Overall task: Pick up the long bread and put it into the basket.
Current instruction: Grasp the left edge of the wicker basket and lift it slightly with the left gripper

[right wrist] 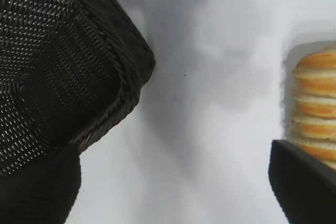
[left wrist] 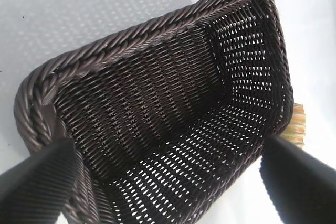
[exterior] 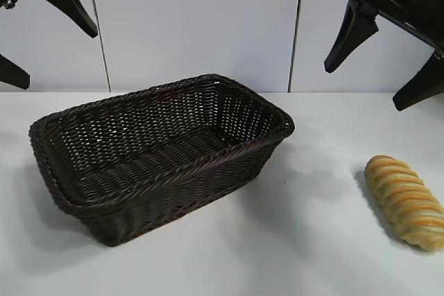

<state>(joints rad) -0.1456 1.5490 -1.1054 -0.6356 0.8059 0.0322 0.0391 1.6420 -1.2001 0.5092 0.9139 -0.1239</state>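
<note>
White surface [exterior: 208, 261], pale panelled wall behind. Basket [exterior: 163, 154] sits left of centre, empty, one corner turned toward the right side. Long bread [exterior: 406, 200] lies flat on the surface at the far right, well apart from the basket, one end near the frame edge.

Left hand [exterior: 43, 32]: raised above the basket's left end, fingers spread wide, holding nothing. Right hand [exterior: 388, 57]: raised above the surface up and behind the bread, fingers also spread wide, empty. Neither touches anything. Task not yet begun.

Risks, as judged:
- Bread lies at an angle; a grasp along its length rather than across would likely slip off the rounded ends.
- Ridged, soft-looking crust could deform or roll under a pinch set off-centre.
- Carry path crosses the basket's raised braided rim; a low pass could clip it and shift the basket.

Hidden or unclear:
- Right wrist view shows only part of the loaf [right wrist: 315, 106], cut off at the edge.
- Left wrist view shows a sliver of bread [left wrist: 297, 124] past the basket's far wall.
- Both arms cropped in the exterior view; the left hand's lower finger is mostly out of frame, so its midpoint is approximate.
</note>
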